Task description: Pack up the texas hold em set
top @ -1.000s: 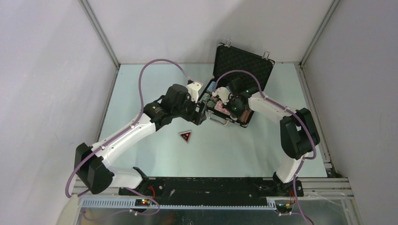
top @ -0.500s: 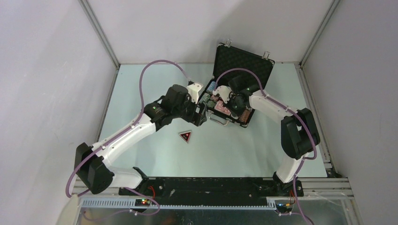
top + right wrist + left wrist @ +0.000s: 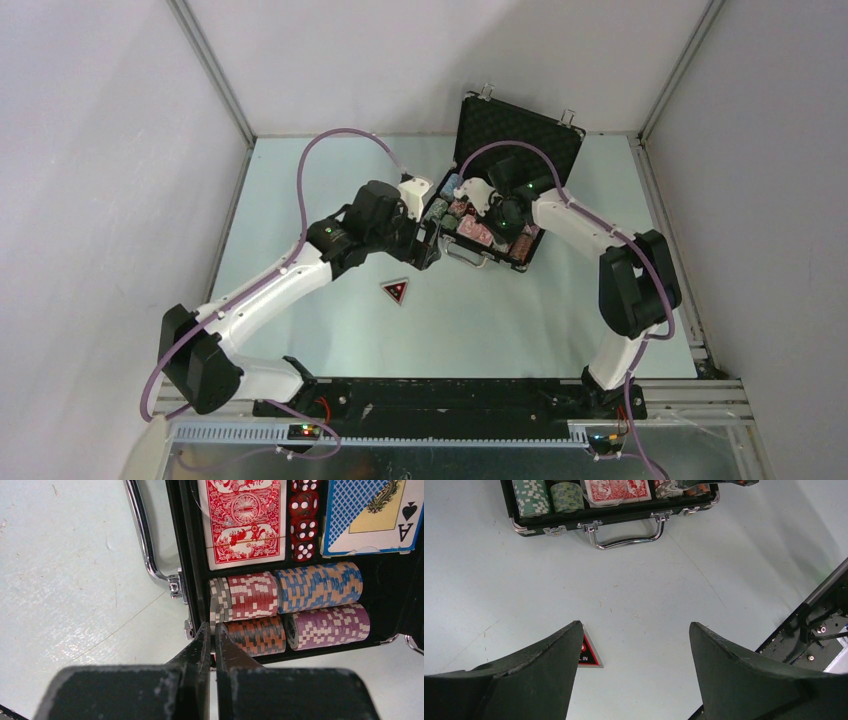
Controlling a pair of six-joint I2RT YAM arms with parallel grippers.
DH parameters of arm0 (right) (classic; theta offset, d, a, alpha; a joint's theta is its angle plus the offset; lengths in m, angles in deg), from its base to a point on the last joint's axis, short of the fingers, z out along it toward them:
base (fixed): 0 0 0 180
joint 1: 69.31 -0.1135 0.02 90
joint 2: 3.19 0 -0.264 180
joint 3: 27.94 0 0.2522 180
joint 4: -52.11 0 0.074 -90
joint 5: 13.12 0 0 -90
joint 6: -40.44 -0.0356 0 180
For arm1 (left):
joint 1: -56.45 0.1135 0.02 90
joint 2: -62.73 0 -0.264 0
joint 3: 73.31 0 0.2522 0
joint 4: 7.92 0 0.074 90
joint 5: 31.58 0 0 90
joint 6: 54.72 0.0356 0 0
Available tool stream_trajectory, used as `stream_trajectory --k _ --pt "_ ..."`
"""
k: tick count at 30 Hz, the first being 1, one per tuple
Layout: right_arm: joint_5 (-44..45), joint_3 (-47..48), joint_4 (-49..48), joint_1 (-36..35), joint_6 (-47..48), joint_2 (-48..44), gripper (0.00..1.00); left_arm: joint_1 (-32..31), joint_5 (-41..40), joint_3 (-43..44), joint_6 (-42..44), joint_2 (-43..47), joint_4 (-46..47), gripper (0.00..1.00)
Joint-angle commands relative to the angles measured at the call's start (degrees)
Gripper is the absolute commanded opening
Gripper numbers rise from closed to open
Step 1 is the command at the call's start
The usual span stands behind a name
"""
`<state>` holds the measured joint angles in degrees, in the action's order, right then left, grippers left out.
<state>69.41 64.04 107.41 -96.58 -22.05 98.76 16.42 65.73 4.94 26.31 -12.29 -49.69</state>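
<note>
Where the briefcase [image 3: 525, 140] lies: toward 1 o'clock on the table [image 3: 320, 190], with its lid standing open.
Briefcase contents: red deck [image 3: 243, 522], red dice [image 3: 304, 525] and blue deck [image 3: 372, 517] lie side by side. At 4 o'clock of them, on their sides, lie red/white chips [image 3: 252, 596], blue chips [image 3: 320, 586], purple chips [image 3: 327, 626] and orange chips [image 3: 257, 635]. Green chips [image 3: 531, 497] sit at the other end.
Black triangle [image 3: 396, 291]: flat on the table outside the case, at 7 o'clock of it.
Left gripper [image 3: 636, 625]: jaws wide apart and empty; one finger partly hides the triangle.
Right gripper [image 3: 212, 627]: jaws pressed together with a chip edge-on between them, tips over the case's front wall beside the chip rows.
Change: the right wrist has risen a little. The left arm and the triangle are as before.
</note>
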Motion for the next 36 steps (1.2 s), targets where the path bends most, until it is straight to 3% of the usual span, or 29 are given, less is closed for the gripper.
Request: stream_trajectory --k 1,15,19,20,24,29,33,35,36 --pt "0.53 2.20 0.01 0.11 0.71 0.74 0.00 0.38 0.86 -0.07 1.05 0.16 0.81 0.84" --pt "2.29 2.21 -1.10 -0.86 0.79 3.93 0.01 1.21 1.47 0.37 2.00 0.05 -0.20 0.85" --pt "3.55 2.26 -1.40 -1.19 0.91 4.34 0.13 1.46 1.57 0.42 2.11 0.03 -0.34 0.85" --pt "3.75 2.23 -1.48 -1.16 0.38 4.24 0.22 1.54 1.46 0.32 2.02 0.04 -0.35 0.85" --pt "3.21 2.21 -1.76 -0.57 -1.84 2.98 0.39 2.69 -0.61 -0.03 0.32 -0.54 -0.88 0.86" --pt "0.46 2.20 -1.94 0.18 -6.08 -1.61 0.45 4.46 -5.94 -1.01 -1.52 -2.35 -2.53 0.98" --pt "-1.79 0.99 -3.12 -0.76 -11.41 -7.17 0.46 4.76 -10.44 1.08 -1.04 -9.98 -8.77 1.00" --pt "-1.39 -0.71 -5.32 -1.50 -14.99 -9.76 0.58 4.63 -12.58 2.43 -1.11 -14.61 -12.59 1.00" --pt "-1.14 -1.84 -6.58 -1.58 -16.28 -11.14 0.59 4.64 -13.15 2.42 -1.22 -16.86 -12.99 1.00"
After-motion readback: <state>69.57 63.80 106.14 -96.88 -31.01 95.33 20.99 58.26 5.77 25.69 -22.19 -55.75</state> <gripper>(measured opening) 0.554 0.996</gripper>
